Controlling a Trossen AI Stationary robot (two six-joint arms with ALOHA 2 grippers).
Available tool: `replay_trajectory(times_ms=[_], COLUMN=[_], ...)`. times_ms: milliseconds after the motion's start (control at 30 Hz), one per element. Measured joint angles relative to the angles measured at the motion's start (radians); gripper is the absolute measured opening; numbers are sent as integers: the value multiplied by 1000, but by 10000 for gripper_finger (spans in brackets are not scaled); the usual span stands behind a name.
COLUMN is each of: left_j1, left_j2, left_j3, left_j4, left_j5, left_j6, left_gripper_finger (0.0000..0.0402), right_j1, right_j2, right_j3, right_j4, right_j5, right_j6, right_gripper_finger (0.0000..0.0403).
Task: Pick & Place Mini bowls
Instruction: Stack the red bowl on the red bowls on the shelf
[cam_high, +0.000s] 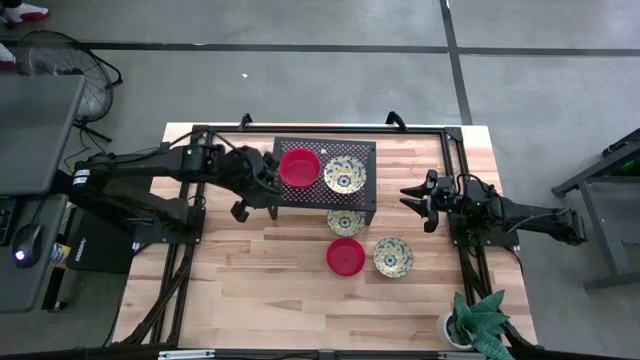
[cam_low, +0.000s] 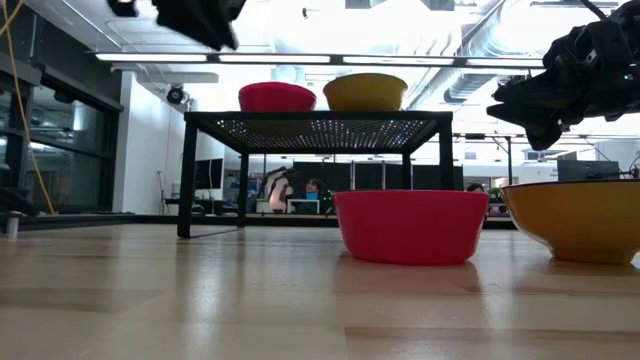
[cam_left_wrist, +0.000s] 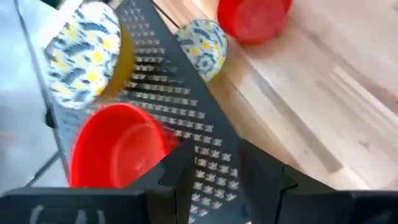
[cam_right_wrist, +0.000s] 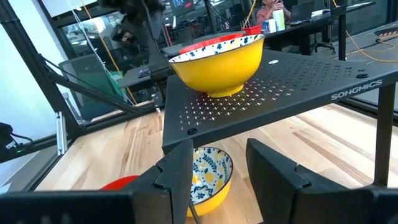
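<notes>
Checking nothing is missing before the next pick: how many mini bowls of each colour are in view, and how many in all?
Red bowls: 2, one on the black perforated rack at, one on the table at.
Floral bowls: 3, at.
Total: 5 bowls.

Five upright mini bowls visible: red bowl and floral bowl on the perforated rack; floral bowl, red bowl, and floral bowl on the table.
</notes>
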Motion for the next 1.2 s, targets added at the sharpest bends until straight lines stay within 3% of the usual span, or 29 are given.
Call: replay_trajectory(times_ms=[67,200,700,1200], left_j1=[-16,-35,-34,-34], left_j2=[-23,-102,-495,-887], left_j3=[-24,-115,-627,-968], left_j4=[-37,59,592,798], left_j5=[-13,-34,-49,-64], left_j6=[-40,-90,-200,-337], left_gripper_finger=[113,113,113,113], right_j1=[0,0,0,0], right_j2=[0,0,18,24], right_j3=[0,0,0,0], right_j4=[0,0,0,0], right_j5=[0,0,0,0], right_j6=[0,0,0,0], right_gripper_finger=[138,138,138,138])
